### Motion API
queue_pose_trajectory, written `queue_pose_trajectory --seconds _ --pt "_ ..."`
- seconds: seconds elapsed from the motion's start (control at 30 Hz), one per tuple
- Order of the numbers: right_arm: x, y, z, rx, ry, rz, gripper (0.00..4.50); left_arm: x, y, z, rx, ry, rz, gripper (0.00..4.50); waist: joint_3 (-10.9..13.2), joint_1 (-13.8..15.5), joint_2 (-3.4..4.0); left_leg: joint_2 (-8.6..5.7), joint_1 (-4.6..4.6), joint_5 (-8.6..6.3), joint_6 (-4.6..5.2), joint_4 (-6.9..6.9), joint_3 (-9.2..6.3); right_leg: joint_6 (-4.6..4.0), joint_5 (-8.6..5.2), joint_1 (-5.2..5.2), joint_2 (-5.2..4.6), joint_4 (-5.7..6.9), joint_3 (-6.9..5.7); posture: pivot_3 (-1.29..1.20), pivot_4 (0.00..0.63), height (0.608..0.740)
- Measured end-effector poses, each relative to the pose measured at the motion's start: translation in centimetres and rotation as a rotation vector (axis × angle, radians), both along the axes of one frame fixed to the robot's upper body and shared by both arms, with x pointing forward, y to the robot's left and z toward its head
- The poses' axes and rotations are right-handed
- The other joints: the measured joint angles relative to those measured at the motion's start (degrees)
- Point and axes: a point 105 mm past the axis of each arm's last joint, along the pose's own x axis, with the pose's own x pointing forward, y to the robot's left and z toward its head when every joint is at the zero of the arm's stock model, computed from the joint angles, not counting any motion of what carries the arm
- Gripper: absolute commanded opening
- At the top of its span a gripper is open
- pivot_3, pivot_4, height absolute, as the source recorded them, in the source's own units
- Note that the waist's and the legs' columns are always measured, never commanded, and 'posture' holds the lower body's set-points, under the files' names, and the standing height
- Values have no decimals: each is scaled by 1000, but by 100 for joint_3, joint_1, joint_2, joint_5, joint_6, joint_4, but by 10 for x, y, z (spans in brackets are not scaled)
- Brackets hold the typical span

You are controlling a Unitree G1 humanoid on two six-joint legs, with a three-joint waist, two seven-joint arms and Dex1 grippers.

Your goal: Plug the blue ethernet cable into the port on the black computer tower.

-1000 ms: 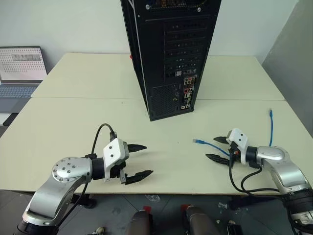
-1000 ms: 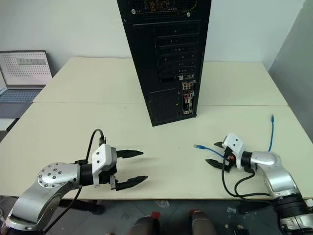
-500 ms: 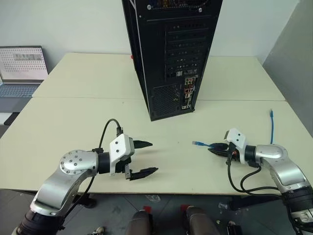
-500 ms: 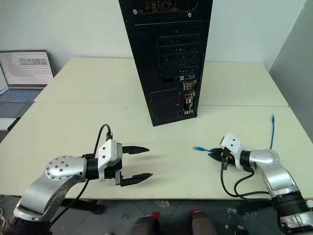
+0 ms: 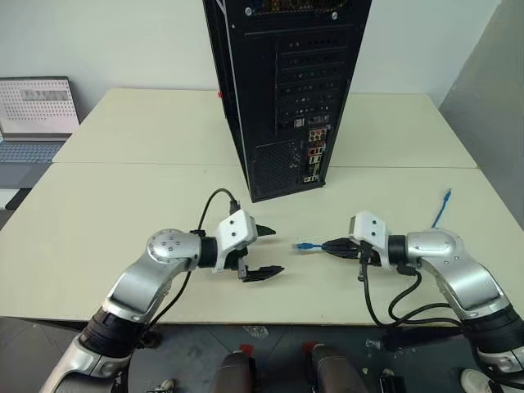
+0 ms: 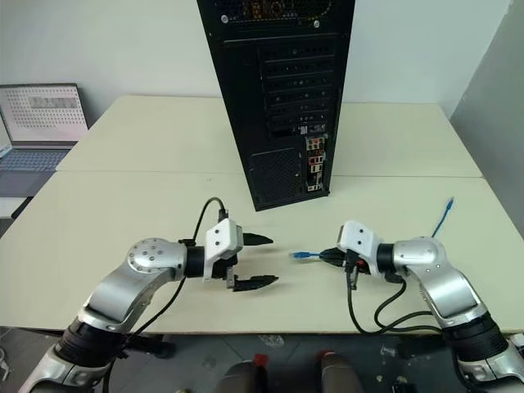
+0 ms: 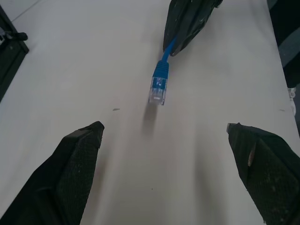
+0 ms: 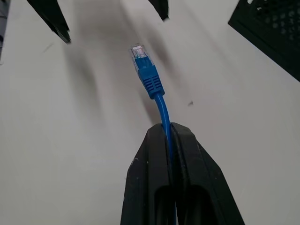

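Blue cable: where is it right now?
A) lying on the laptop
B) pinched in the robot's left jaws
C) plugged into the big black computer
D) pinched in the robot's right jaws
D: the right gripper is shut on the blue ethernet cable, its clear plug sticking out in front, unplugged, while the left gripper is open and empty.

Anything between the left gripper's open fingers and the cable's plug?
Nothing: bare table separates the left gripper from the plug, per the left wrist view.
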Motion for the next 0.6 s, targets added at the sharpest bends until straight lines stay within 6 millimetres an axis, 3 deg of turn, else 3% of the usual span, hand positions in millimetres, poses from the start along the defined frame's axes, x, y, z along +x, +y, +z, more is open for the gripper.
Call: queue_pose_trajectory --seconds 0.07,0.17,0.47,0.6 --pt "-1 1 0 2 6 0 47 0 -1 -2 3 8 -4 4500 0 1 0 0 0 0 0 0 0 0 0 0 -1 0 0 0 150 740" --pt "-2 6 1 8 5 10 0 1 -2 -4 -4 22 -7 3990 0 -1 0 1 0 0 0 0 -1 0 0 0 -1 0 -1 0 150 740" --pt "-5 14 3 9 -1 38 0 2 -7 -3 -25 33 -20 1706 0 0 0 0 0 0 0 1 -1 0 0 0 -1 0 -2 0 150 740" --pt "-5 15 3 8 0 41 0 2 -9 -3 -30 35 -30 975 0 0 0 0 -1 0 0 1 0 0 0 0 -2 1 -2 0 150 740"
